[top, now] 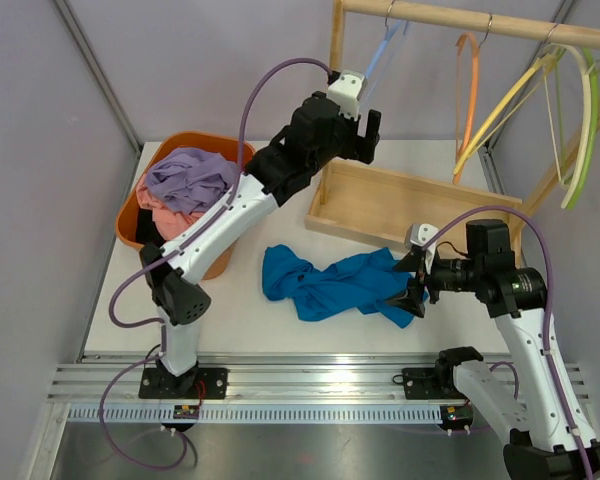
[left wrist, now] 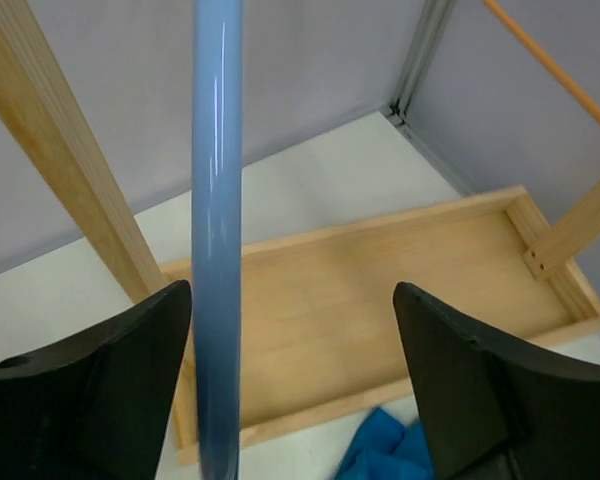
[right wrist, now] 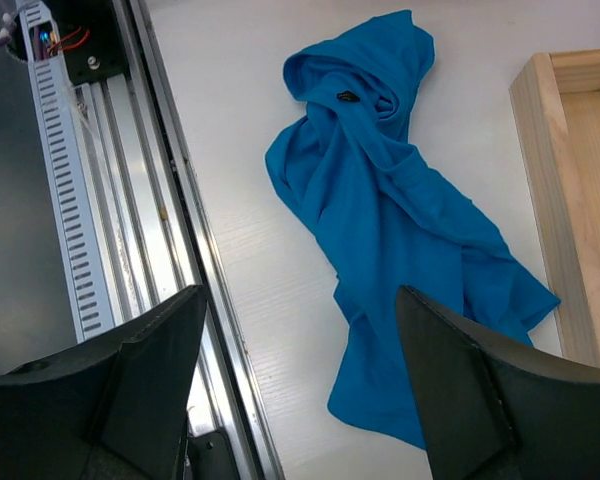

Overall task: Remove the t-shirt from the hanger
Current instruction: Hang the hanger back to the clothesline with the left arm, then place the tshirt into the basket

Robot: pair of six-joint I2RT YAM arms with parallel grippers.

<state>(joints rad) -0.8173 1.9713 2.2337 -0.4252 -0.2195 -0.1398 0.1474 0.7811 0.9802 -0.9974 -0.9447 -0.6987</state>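
The blue t-shirt (top: 330, 283) lies crumpled on the white table, off any hanger; the right wrist view shows it (right wrist: 390, 210) spread beside the rail. A light blue hanger (top: 383, 45) hangs bare from the wooden rod. My left gripper (top: 365, 135) is raised at that hanger and stands open. In its wrist view the hanger's bar (left wrist: 217, 200) runs down just inside the left finger (left wrist: 130, 380), with a wide gap to the right one. My right gripper (top: 412, 283) hovers open over the shirt's right end, nothing between its fingers (right wrist: 460, 380).
An orange basket (top: 128, 215) with purple and pink clothes (top: 185, 180) sits at the left. A shallow wooden tray (top: 410, 205) lies behind the shirt. On the rod (top: 480, 20) hang an orange hanger (top: 470, 90) and yellow-green hangers (top: 580, 120). A metal rail (top: 310, 385) lines the near edge.
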